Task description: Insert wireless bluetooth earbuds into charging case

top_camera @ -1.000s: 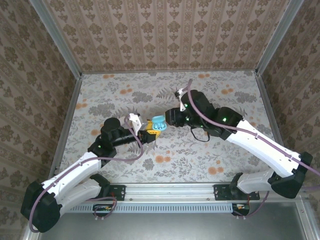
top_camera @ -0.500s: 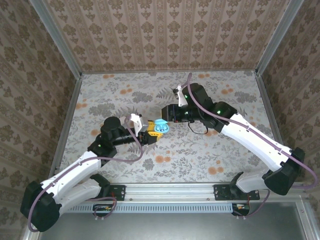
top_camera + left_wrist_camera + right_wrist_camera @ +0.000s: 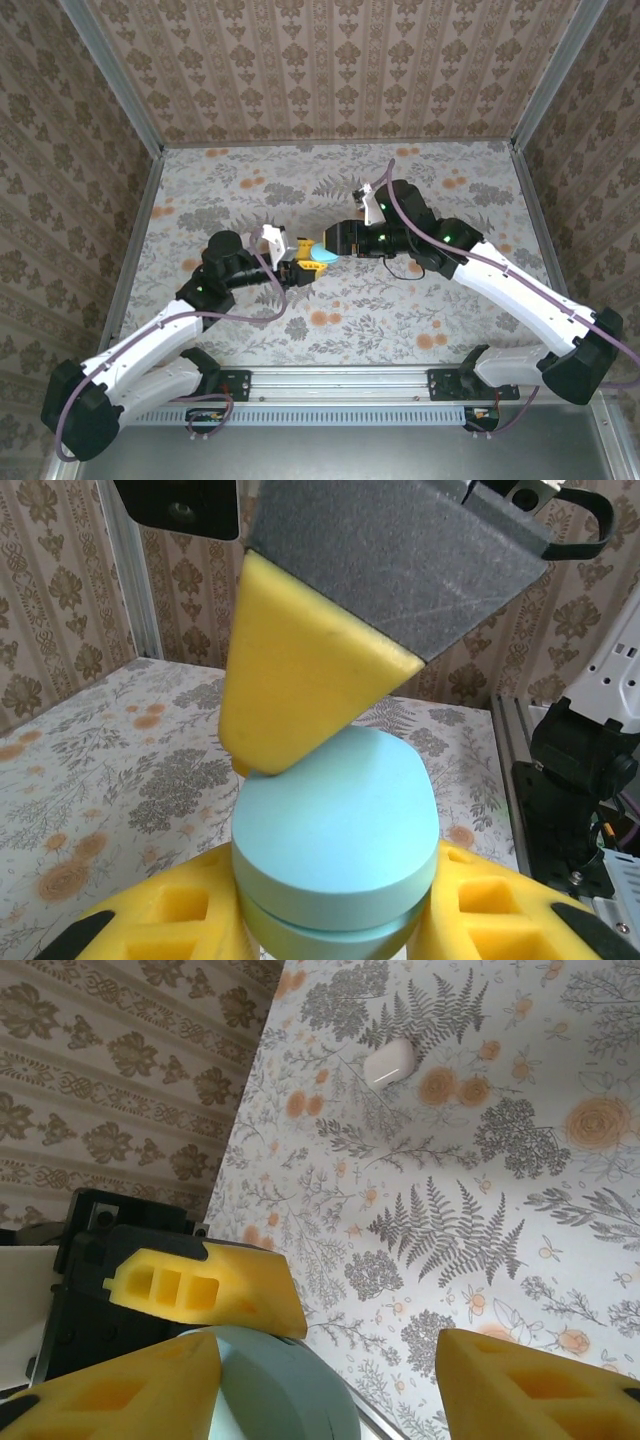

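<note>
One pale earbud (image 3: 388, 1062) spotted lying loose on the floral table (image 3: 560, 1210), well apart from everything else; no telling from here where the teal ones are. Next out, the teal charging case (image 3: 335, 850): up off the table, pinched between the yellow pads of the left gripper (image 3: 305, 262); lid down with only a thin seam showing, so can't see what's inside. Right beside it, the right gripper (image 3: 330, 1360), jaws apart and holding nothing; one yellow finger (image 3: 300, 670) touching the lid's rim by the look of it, the other out over bare table. Progress-wise, guessing late in the job: case lifted and steadied, sure; lid popped earlier and now shut again, though that pale bud is still out; can't call anything inserted.
</note>
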